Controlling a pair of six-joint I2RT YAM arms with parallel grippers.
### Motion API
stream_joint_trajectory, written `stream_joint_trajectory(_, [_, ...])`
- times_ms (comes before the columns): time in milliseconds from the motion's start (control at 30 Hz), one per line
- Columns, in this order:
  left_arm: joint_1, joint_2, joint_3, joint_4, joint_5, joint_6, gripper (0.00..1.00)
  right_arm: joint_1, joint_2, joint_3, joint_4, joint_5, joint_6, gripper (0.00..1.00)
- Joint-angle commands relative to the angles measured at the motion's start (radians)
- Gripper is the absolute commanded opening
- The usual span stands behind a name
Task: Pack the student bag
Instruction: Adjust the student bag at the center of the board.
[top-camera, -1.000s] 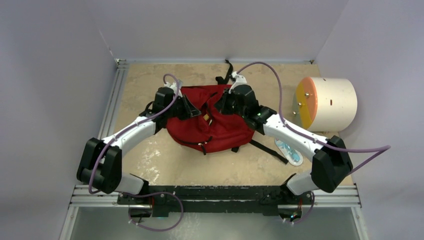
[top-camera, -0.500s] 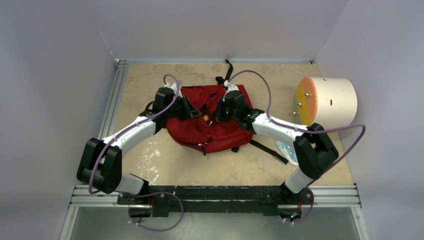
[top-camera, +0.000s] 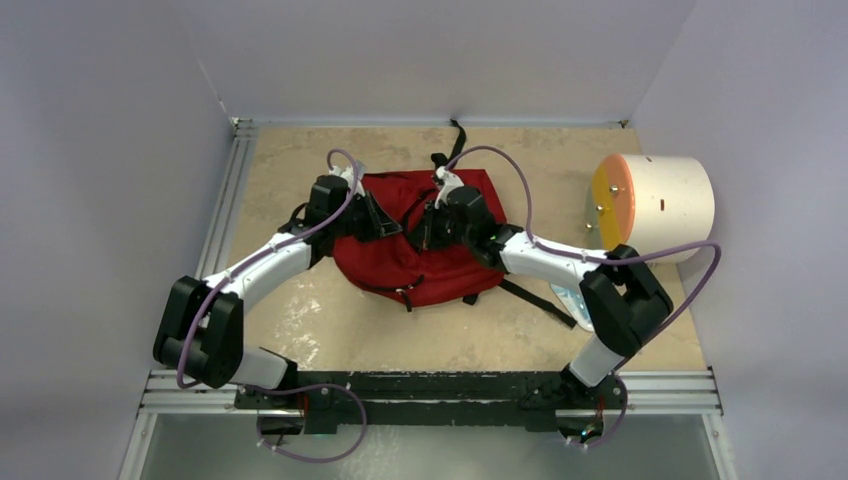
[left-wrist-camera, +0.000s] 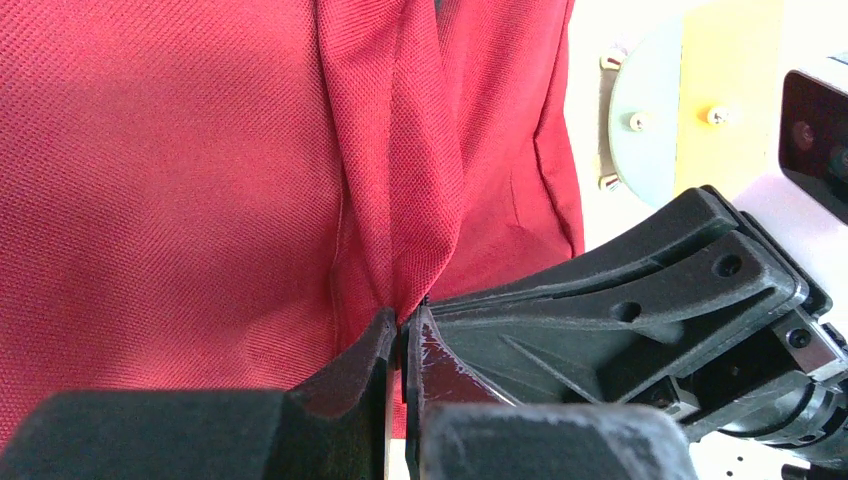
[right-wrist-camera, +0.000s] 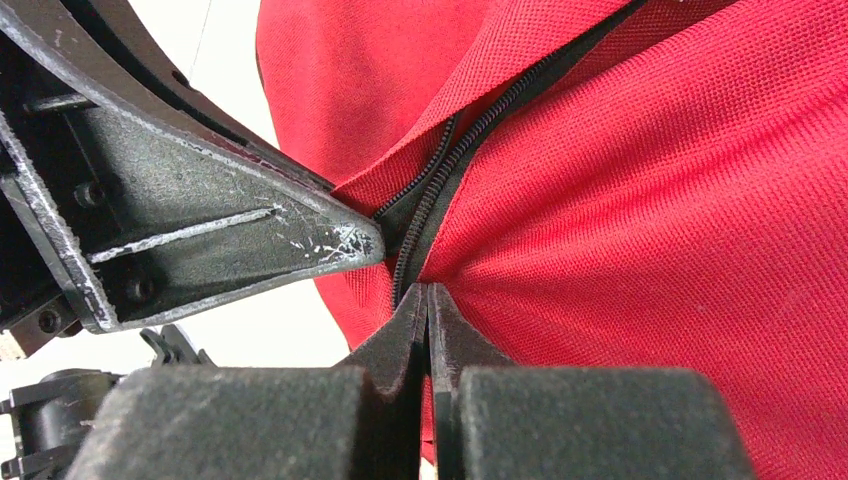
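The student bag (top-camera: 440, 265), dark red with black straps, lies in the middle of the table. My left gripper (top-camera: 386, 222) is shut on a pinched fold of its red fabric (left-wrist-camera: 400, 200), as the left wrist view (left-wrist-camera: 403, 318) shows. My right gripper (top-camera: 416, 232) is close beside the left one, shut on the fabric right at the black zipper (right-wrist-camera: 440, 190), as the right wrist view (right-wrist-camera: 428, 298) shows. Each wrist view shows the other gripper's black finger close by, on the right in the left wrist view (left-wrist-camera: 620, 300) and on the left in the right wrist view (right-wrist-camera: 200, 235). The bag's inside is hidden.
A cream cylinder (top-camera: 665, 205) with an orange-yellow face lies at the right by the wall; it also shows in the left wrist view (left-wrist-camera: 700, 80). A small blue-and-white packet (top-camera: 570, 297) lies partly under my right arm. Black straps (top-camera: 535, 298) trail right of the bag.
My right gripper has moved down onto the bag and a little to the left, and its elbow has folded in. The left arm has not moved.
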Motion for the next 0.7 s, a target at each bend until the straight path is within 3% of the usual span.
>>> stream_joint_trajectory(0, [0.002, -0.039, 0.022, 0.020, 0.026, 0.003, 0.00, 0.010, 0.020, 0.011, 0.071, -0.040, 0.022, 0.02])
stream_joint_trajectory(167, [0.002, -0.051, 0.016, 0.019, 0.025, -0.005, 0.00, 0.010, 0.068, 0.074, -0.021, 0.193, 0.038, 0.08])
stream_joint_trajectory(300, [0.002, -0.071, 0.007, -0.027, 0.026, -0.009, 0.00, 0.010, 0.086, 0.096, -0.014, 0.265, 0.059, 0.11])
stream_joint_trajectory(533, [0.003, -0.108, -0.008, -0.061, 0.020, 0.004, 0.00, 0.010, 0.028, 0.155, -0.025, 0.175, -0.021, 0.19])
stream_joint_trajectory(667, [0.002, -0.094, 0.002, -0.065, 0.022, 0.012, 0.13, 0.006, -0.082, 0.137, -0.063, 0.244, -0.061, 0.29])
